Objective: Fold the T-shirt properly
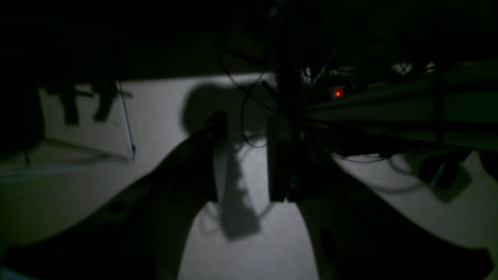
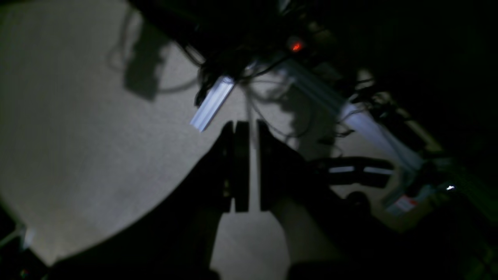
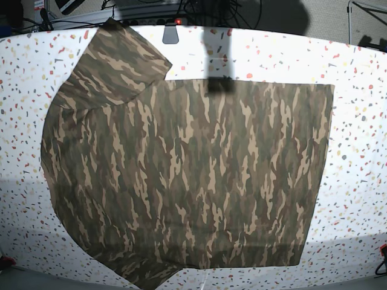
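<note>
The large short-sleeved cloth T-shirt in brown, olive and tan camouflage (image 3: 193, 175) lay spread flat on the white speckled terrazzo-pattern worktop (image 3: 357, 151), covering most of it. Body ran left to right in the base view. One sleeve reached toward the far left corner of the worktop; the other hung near or over the near edge at lower left. The straight edge at the right looked like the hem. Collar not visible from this side; cannot tell which face was up.

Neither arm appeared in the base view. Both wrist views were dark and showed pale floor and cables, not the shirt, so both arms were judged to be held off the worktop.

Left end effector (image 1: 243, 159): fingers stood clearly apart with bare floor showing between them, nothing held. Right end effector (image 2: 244, 167): fingers drawn nearly together, only a thin gap, nothing between them.

Handling, as judgement: light, limp fabric, no stiffness; it will drape and drag when lifted, and a single-point pick would bunch it. Not fragile. It may slide easily on the smooth worktop. Best holds seemed the corners: the two hem corners at the right, or the shoulder and hem corner along one long side, one per arm, pinching a single layer at the edge. Folding judged not yet begun.
</note>
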